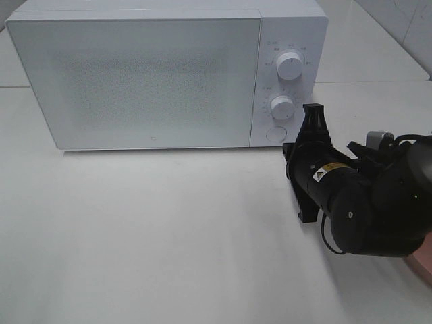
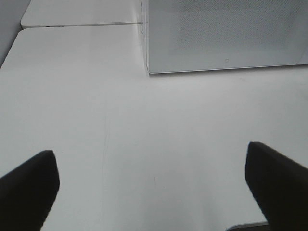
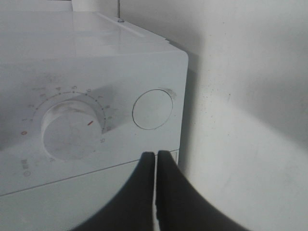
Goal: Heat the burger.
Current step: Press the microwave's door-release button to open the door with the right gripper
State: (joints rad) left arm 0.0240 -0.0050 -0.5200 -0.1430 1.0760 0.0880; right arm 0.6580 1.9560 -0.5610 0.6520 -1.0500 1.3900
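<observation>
The burger is out of view in every frame. The white microwave (image 1: 148, 74) stands at the back of the table with its door closed. My right gripper (image 1: 312, 112) is shut and empty. Its tips point at the control panel, just right of the round door button (image 1: 275, 133) and below the lower knob (image 1: 282, 106). In the right wrist view the shut gripper (image 3: 156, 155) sits close under the button (image 3: 152, 109), beside the lower knob (image 3: 72, 130). My left gripper (image 2: 149, 149) is open and empty over bare table, in front of the microwave (image 2: 226, 38).
The upper knob (image 1: 290, 66) sits above the lower one. A sliver of a pink plate (image 1: 422, 262) shows at the right edge behind my right arm. The white table (image 1: 148, 229) stretches in front of the microwave.
</observation>
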